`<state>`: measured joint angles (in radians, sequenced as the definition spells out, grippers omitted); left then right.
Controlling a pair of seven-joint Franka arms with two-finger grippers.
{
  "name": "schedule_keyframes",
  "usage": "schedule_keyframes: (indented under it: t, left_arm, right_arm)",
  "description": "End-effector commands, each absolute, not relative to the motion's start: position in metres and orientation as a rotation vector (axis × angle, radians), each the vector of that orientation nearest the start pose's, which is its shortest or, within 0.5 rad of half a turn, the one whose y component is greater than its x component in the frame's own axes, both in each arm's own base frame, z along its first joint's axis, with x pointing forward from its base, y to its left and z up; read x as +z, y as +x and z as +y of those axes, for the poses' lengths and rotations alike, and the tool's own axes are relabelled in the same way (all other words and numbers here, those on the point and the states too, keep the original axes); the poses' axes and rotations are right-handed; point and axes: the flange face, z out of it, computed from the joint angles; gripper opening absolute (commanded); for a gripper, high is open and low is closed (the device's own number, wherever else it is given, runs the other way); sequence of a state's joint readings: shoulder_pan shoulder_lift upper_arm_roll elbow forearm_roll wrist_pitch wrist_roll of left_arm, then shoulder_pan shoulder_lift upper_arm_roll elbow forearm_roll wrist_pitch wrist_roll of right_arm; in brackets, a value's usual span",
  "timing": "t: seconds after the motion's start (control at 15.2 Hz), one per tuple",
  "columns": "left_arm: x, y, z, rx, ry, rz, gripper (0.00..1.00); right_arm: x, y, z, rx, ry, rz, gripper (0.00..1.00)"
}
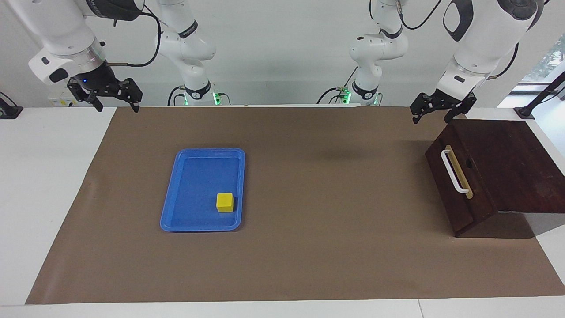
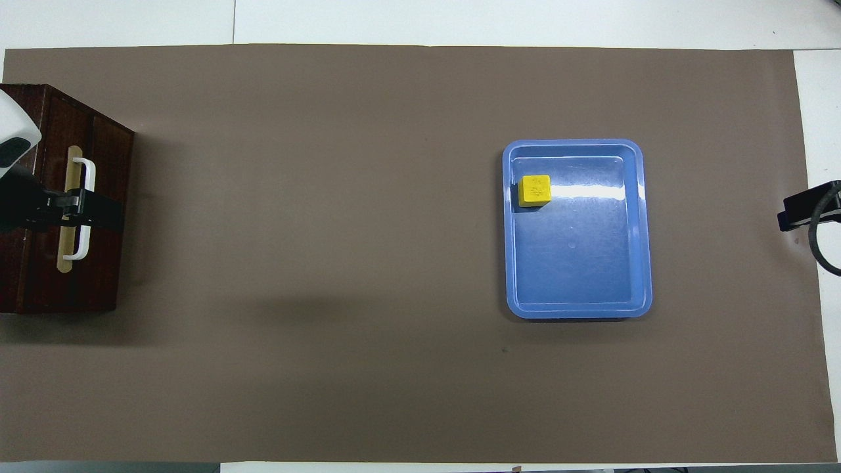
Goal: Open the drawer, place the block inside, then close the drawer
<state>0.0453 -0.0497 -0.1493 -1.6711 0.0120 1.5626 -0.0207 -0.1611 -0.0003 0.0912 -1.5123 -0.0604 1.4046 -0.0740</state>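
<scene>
The dark brown drawer (image 1: 459, 185) is shut in its low box at the left arm's end of the table. Its white bar handle (image 1: 454, 173) faces the table's middle. The drawer front (image 2: 105, 263) and handle (image 2: 84, 172) also show in the overhead view. The yellow block (image 1: 224, 202) lies in a blue tray (image 1: 194, 185), in the tray's corner farthest from the robots (image 2: 534, 190). My left gripper (image 1: 431, 118) is open and raised over the drawer box, clear of the handle; from overhead it (image 2: 98, 211) covers the handle. My right gripper (image 1: 117, 107) is open and waits raised over the table's edge at the right arm's end.
The blue tray (image 2: 578, 263) sits on a brown mat (image 1: 309, 247) that covers most of the white table. The drawer box's flat top (image 1: 512, 168) is level. Only part of the right gripper (image 2: 798, 210) shows at the overhead view's edge.
</scene>
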Motion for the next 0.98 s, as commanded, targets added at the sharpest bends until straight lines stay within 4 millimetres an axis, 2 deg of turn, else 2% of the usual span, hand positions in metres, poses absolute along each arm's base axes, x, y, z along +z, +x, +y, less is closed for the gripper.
schedule_keyframes:
  t: [0.0,0.39,0.59,0.79,0.92]
  left_arm:
    - [0.606,0.524,-0.053,0.091,-3.125,0.121,1.0]
    - [0.606,0.524,-0.053,0.091,-3.125,0.121,1.0]
    - [0.606,0.524,-0.053,0.091,-3.125,0.121,1.0]
    - [0.606,0.524,-0.053,0.091,-3.125,0.121,1.0]
    - [0.606,0.524,-0.053,0.094,-3.125,0.121,1.0]
  right_arm:
    - [0.641,0.532,-0.049,0.149,-3.173,0.012,1.0]
    - [0.641,0.533,-0.049,0.143,-3.183,0.001,1.0]
    - [0.638,0.532,-0.048,0.147,-3.17,0.076,1.0]
    - [0.621,0.531,-0.047,0.186,-3.024,0.441,1.0]
    - [0.596,0.529,-0.047,0.224,-2.835,0.76,1.0]
